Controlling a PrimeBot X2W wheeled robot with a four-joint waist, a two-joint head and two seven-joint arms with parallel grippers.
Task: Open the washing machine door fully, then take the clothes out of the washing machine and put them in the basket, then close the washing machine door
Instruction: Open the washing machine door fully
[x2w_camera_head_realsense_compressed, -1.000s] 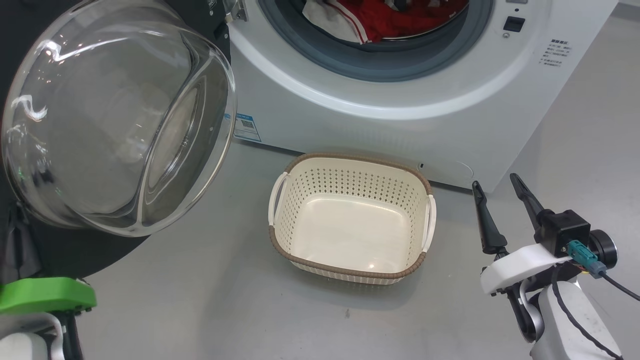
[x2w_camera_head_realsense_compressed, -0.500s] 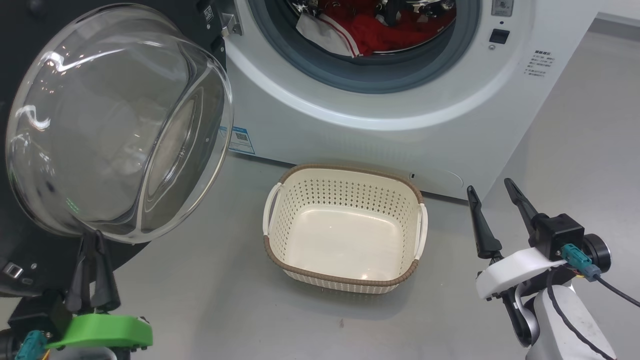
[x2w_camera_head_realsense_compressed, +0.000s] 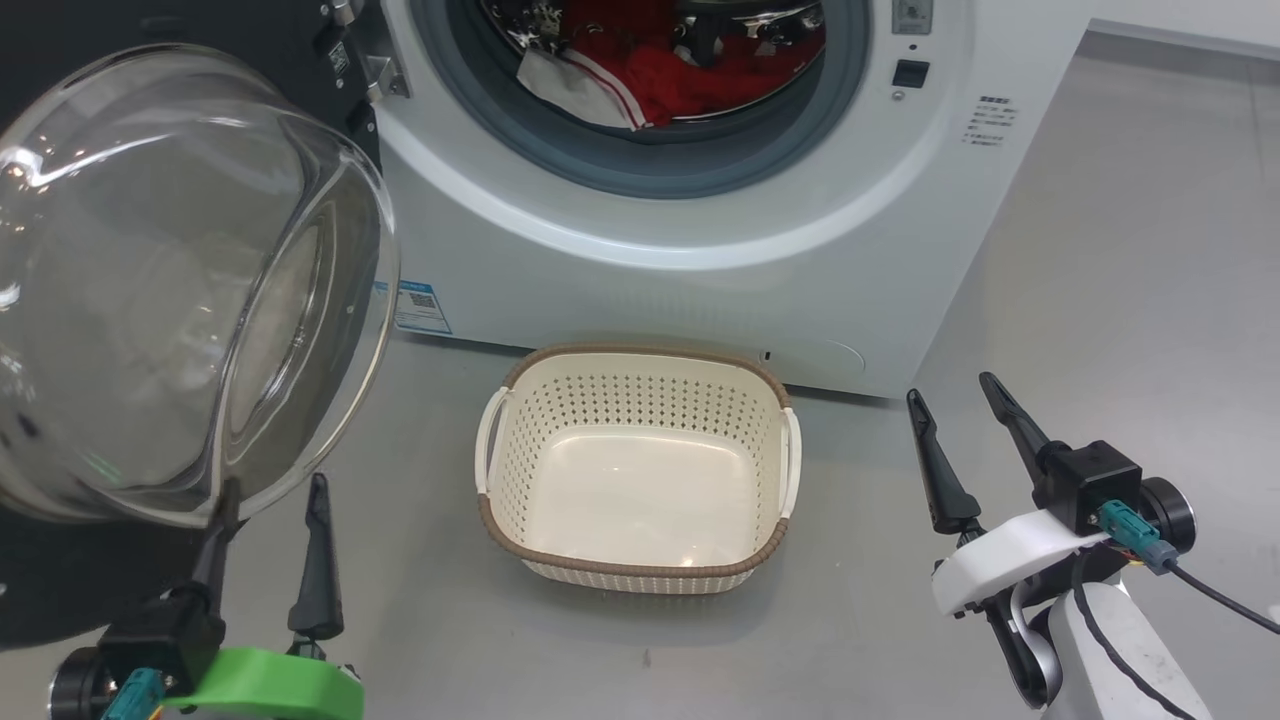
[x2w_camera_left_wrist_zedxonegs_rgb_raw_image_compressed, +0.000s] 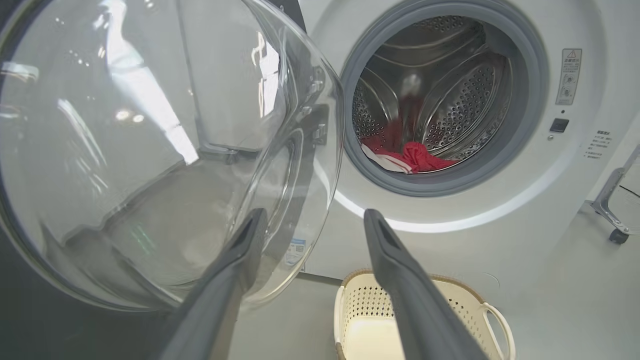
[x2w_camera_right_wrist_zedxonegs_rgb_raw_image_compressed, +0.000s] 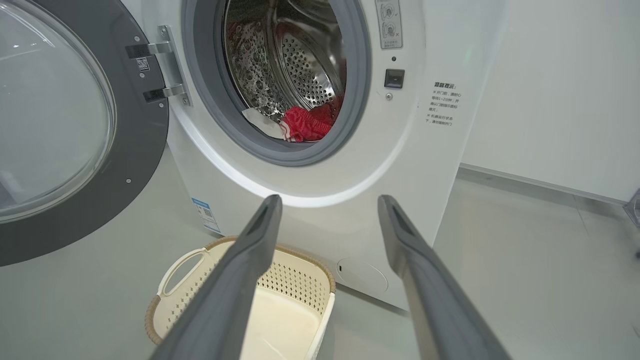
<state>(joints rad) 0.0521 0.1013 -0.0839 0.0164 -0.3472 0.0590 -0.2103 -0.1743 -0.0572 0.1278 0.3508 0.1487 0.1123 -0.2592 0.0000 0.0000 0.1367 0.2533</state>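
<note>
The big white front-loading washing machine (x2w_camera_head_realsense_compressed: 700, 250) is standing on the grey floor (x2w_camera_head_realsense_compressed: 1100, 250). Its large round door (x2w_camera_head_realsense_compressed: 150, 300), with a glossy black rim and a bulging clear glass bowl, is standing wide open on the robot's left of the machine, hanging on its metal hinge (x2w_camera_right_wrist_zedxonegs_rgb_raw_image_compressed: 150, 49). The bright red garment (x2w_camera_head_realsense_compressed: 690, 80) with white panels and stripes is lying inside the machine's perforated steel drum (x2w_camera_left_wrist_zedxonegs_rgb_raw_image_compressed: 450, 100), low against the grey rubber ring (x2w_camera_head_realsense_compressed: 640, 170). The small cream perforated plastic basket (x2w_camera_head_realsense_compressed: 640, 352) with a brown woven-look rim is sitting on the floor just in front of the machine, below the drum opening. The left claw (x2w_camera_head_realsense_compressed: 275, 487) is hovering in front of the machine's open door, at the lower edge of the glass bowl, its two dark fingers spread apart and gripping nothing. Whether one finger is touching the glass cannot be told. The right claw (x2w_camera_head_realsense_compressed: 948, 388) is hanging near the machine's right front corner, beside the basket, its fingers likewise spread wide and gripping nothing.
</note>
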